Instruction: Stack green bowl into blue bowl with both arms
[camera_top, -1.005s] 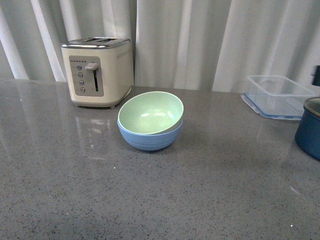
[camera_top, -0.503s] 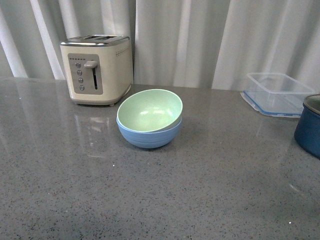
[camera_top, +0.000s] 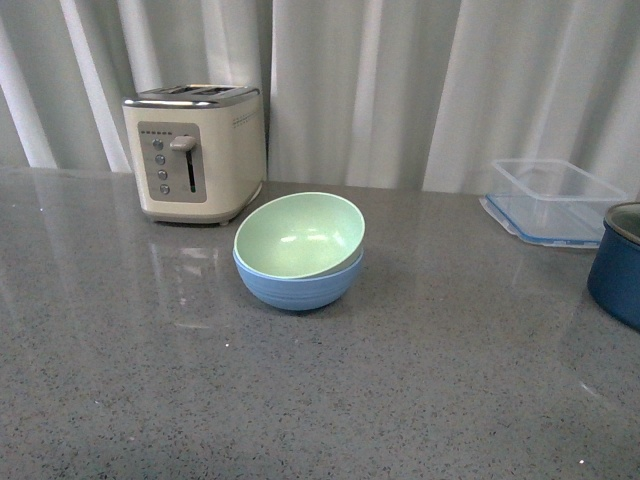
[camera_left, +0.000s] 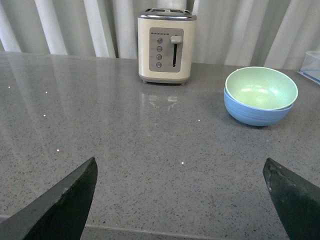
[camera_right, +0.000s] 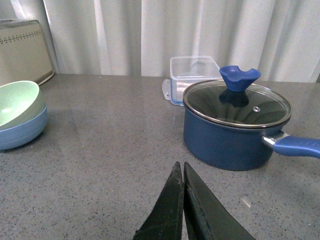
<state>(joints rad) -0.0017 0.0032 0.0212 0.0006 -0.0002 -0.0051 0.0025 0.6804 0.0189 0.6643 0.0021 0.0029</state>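
The green bowl sits nested inside the blue bowl on the grey counter, slightly tilted. The stack also shows in the left wrist view, green bowl in blue bowl, and at the edge of the right wrist view, green bowl in blue bowl. Neither arm shows in the front view. My left gripper is open and empty, well back from the bowls near the counter's front edge. My right gripper is shut and empty, over bare counter in front of the navy pot.
A cream toaster stands behind the bowls by the curtain. A clear plastic container and a dark navy pot with glass lid and blue handle sit to the right.
The front view has shifted slightly, so the bowls and toaster sit a little lower in frame. The nested bowls have not moved on the counter.
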